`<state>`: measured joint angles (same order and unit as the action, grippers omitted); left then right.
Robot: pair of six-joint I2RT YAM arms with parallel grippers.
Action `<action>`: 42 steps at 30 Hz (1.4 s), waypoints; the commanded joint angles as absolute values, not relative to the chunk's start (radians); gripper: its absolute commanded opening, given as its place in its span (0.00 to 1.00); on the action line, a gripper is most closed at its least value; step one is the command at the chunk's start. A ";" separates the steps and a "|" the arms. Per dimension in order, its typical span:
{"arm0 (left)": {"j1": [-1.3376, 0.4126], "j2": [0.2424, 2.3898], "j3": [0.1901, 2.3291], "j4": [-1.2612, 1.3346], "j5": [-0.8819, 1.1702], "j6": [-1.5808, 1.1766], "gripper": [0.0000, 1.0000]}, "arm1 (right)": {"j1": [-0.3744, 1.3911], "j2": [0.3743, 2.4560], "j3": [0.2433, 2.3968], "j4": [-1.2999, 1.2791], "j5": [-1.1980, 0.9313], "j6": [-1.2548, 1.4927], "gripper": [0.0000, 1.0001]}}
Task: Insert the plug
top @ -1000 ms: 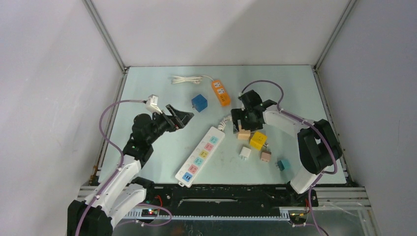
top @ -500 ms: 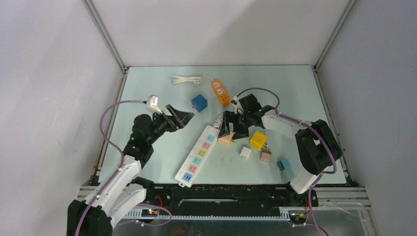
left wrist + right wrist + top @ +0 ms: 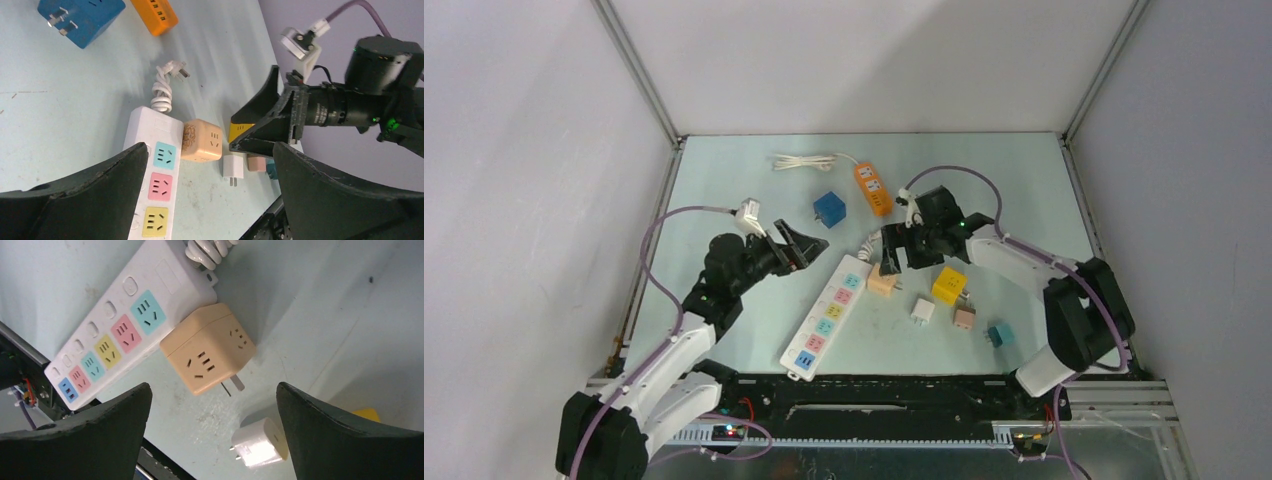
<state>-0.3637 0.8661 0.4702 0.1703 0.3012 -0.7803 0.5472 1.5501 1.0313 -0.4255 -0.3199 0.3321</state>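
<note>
1. The 2 arm bases were mounted side by side at the near edge of the table (image 3: 734,200).

2. The white power strip (image 3: 832,317) was laid diagonally across the near centre. Its 6 coloured sockets faced up, and its coiled cord (image 3: 162,95) was at the far end.

3. To the right of the strip, 4 loose items were scattered: a teal plug (image 3: 999,335), a tan plug (image 3: 965,318), a small white plug (image 3: 922,311) and a yellow cube (image 3: 948,285).

4. The peach cube plug (image 3: 207,347) was found lying on the table at the far end of the strip, beside the light-blue socket. Whether it was touching the strip could not be told. Its prongs (image 3: 235,383) were turned sideways, away from the strip, and were not inserted.

5. The right gripper (image 3: 892,262) was positioned over the peach cube plug. Its jaws were spread wide, with 1 finger on either side of the cube and a gap visible on both sides. Nothing was gripped or touched.

6. The left gripper (image 3: 804,247) was positioned to the left of the strip's far end. Its jaws were also spread wide, and nothing was held between them.

7. Farther back, a blue cube (image 3: 829,209) was placed. Beyond it were an orange power strip (image 3: 874,188) and its bundled white cable (image 3: 806,161).
</note>
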 commanded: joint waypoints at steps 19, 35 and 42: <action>-0.388 0.879 0.439 0.169 0.300 -0.758 0.98 | 0.652 1.605 1.047 -0.445 -0.470 0.223 0.92; -0.388 0.868 0.448 0.106 0.288 -0.711 0.98 | 0.841 1.738 1.235 -0.635 -0.116 -0.094 1.00; -0.388 0.815 0.458 0.044 0.236 -0.696 0.98 | 0.869 1.848 1.286 -0.651 -0.073 -0.118 0.96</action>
<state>-0.3805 0.8776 0.4446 0.0792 0.2871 -0.7315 0.8684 1.8023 1.2419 -0.6300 -0.1219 -0.0723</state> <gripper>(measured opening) 0.983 0.985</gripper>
